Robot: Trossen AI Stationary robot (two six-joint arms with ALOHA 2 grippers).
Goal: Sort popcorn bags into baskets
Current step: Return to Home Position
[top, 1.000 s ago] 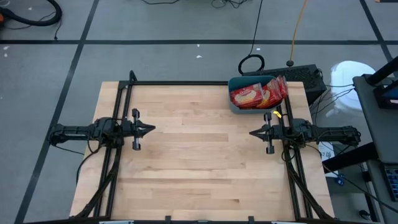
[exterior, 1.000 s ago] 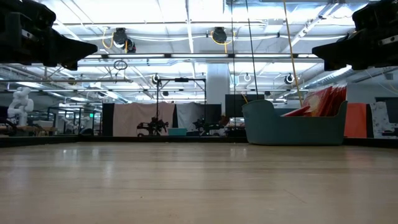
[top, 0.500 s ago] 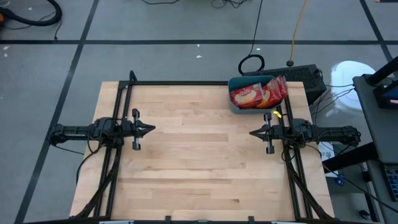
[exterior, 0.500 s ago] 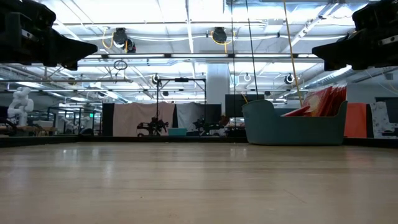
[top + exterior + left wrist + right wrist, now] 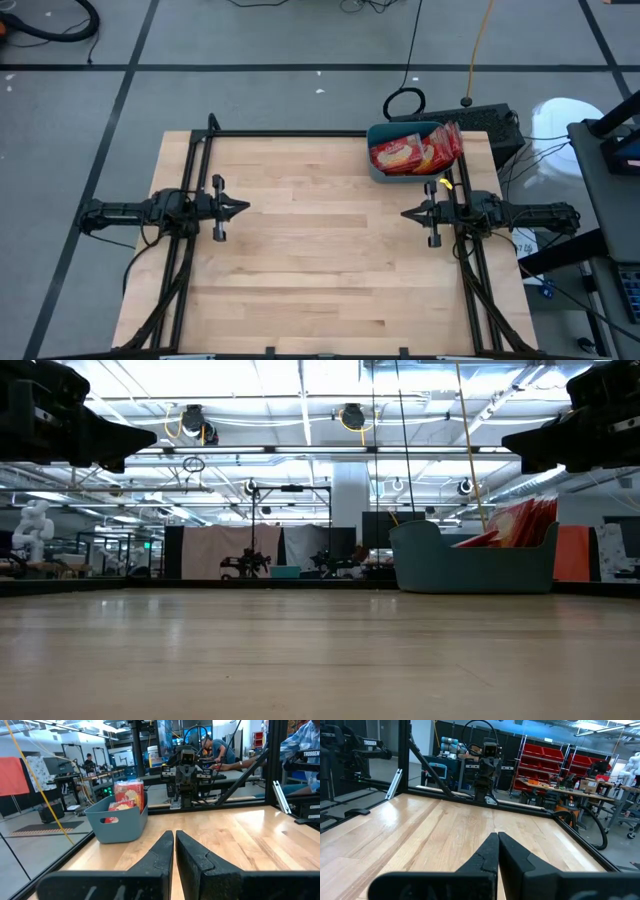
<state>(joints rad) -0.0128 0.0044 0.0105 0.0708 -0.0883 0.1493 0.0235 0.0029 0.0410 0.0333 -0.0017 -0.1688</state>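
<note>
Both arms are parked at the sides of the wooden table [image 5: 320, 260], the left gripper [image 5: 243, 208] and the right gripper [image 5: 405, 213] pointing at each other across the bare middle. In each wrist view the two fingers are pressed tip to tip with nothing between them. The red popcorn bags [image 5: 415, 152] are all in the teal-blue bin [image 5: 372, 150], which sits at the far right corner of the table, near the right arm. I see no packet lying on the wood outside it. My worry is the load, not the arms. The packets stand on edge and lean, and several rise above the rim on the side nearest the table's edge. From the low view the red tops [image 5: 520, 520] clearly overtop the bin wall [image 5: 470, 570]. I judge that a knock on the table or a careless swing of the right arm past that corner could tip one out, perhaps off the table. The bin itself is close to the edge, so a nudge could push it over. I would keep any further move of the right arm away from that corner.
</note>
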